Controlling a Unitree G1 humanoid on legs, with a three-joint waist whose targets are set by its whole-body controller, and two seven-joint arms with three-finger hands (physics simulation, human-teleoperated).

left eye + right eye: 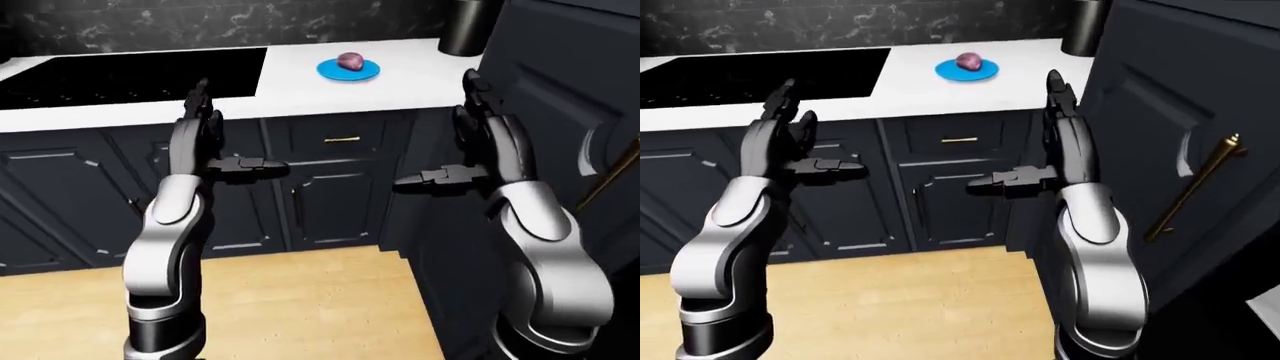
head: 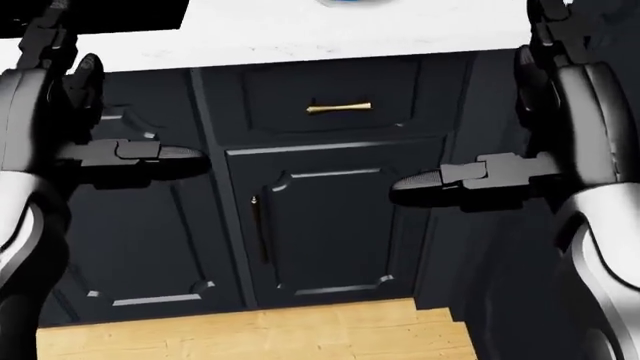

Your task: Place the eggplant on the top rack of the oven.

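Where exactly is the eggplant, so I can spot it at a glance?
Look at the white counter that runs across the top of the left-eye view, to the right of the black cooktop. A blue plate sits there, and the eggplant lies on it: a small, rounded, purple lump, the only food on the counter.

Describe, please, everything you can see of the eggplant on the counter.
The eggplant is a small, rounded, purplish lump with a paler sheen on top; no stem can be made out. It lies on a flat blue plate, roughly at its middle, on the white countertop, to the right of the black cooktop in the left-eye view. Only the plate touches it. Both hands are raised well short of it.
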